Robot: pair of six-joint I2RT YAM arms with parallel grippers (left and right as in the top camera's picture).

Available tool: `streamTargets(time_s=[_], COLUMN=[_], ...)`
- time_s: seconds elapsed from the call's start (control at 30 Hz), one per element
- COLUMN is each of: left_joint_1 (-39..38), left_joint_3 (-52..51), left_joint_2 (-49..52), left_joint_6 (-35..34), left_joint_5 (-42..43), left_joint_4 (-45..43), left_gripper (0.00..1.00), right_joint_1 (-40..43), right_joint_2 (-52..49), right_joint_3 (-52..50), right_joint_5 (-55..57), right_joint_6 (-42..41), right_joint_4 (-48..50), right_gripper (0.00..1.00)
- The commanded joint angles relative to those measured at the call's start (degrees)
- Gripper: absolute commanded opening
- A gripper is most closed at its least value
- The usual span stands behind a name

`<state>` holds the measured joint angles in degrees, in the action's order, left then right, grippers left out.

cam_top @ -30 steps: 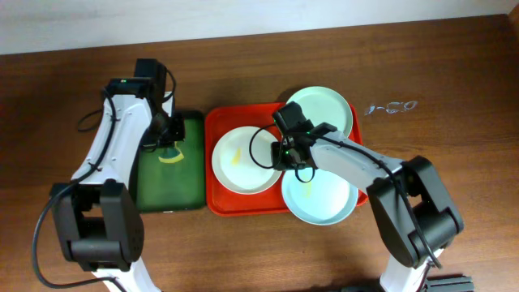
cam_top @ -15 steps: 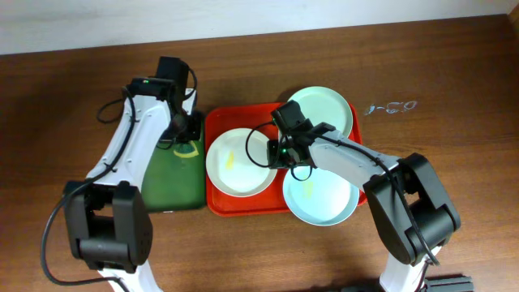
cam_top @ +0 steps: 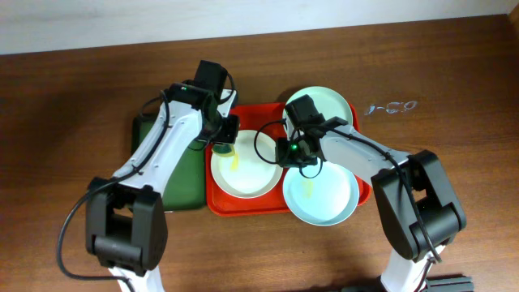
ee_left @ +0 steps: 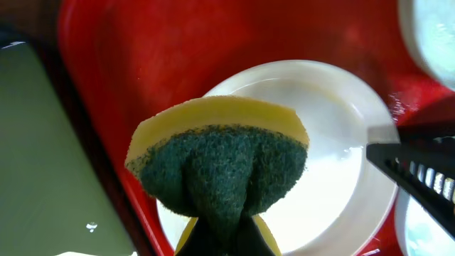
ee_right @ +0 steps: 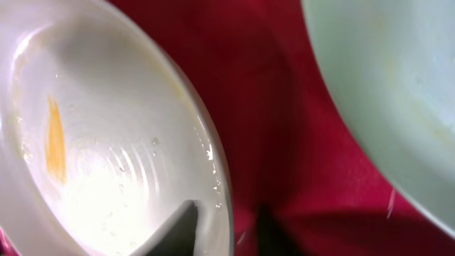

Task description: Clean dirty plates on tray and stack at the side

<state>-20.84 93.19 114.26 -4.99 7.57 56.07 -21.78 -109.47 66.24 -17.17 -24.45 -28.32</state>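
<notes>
One white plate [cam_top: 242, 169] and two mint plates [cam_top: 324, 108] on the red tray [cam_top: 253, 115].
We record the right pincer [cam_top: 285, 154] open astride the white plate's right rim; the left pincer [cam_top: 225, 136] clamps a sponge [ee_left: 220, 163] just above that plate.

Place: it looked like a robotics lab bench, not a home kitchen.
Surface: a dark wooden table [cam_top: 454, 73] ran back to a plain pale wall [cam_top: 243, 16].
Rig: two white-and-black robot arms [cam_top: 154, 158] were mounted at its near edge.
Props: a red tray [cam_top: 235, 205], a white plate [cam_top: 243, 174], two mint-green plates [cam_top: 328, 105], a green tray [cam_top: 182, 182] and a sponge [ee_left: 220, 160] lay between them.
</notes>
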Motion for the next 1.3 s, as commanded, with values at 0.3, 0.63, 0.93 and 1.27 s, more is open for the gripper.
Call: streamTargets(time_s=[0.3,0.63,0.93,1.27], left_joint_1=[-0.17,-0.55,-1.33,0.85], left_joint_3=[-0.48,-1.33,-0.33,5.95], left_joint_2=[7.67,9.75,14.84,6.69], left_joint_6=[-0.74,-0.76,1.92,1.38], left_joint_5=[0.98,-0.28,17.14,2.95], left_joint_4=[-1.46,-1.86,-1.16,2.95], left_gripper=[0.0,0.0,0.0,0.0], right_joint_1=[0.0,0.0,0.0,0.0], right_joint_2=[-0.42,-0.52,-0.52,-0.52], right_joint_3=[1.44,1.44,1.44,1.44], right_joint_5=[1.31,1.31,1.31,1.31], right_joint_6=[0.44,0.44,0.44,0.44], right_joint_4=[0.04,0.07,0.22,0.2], right_gripper=[0.04,0.04,0.04,0.04])
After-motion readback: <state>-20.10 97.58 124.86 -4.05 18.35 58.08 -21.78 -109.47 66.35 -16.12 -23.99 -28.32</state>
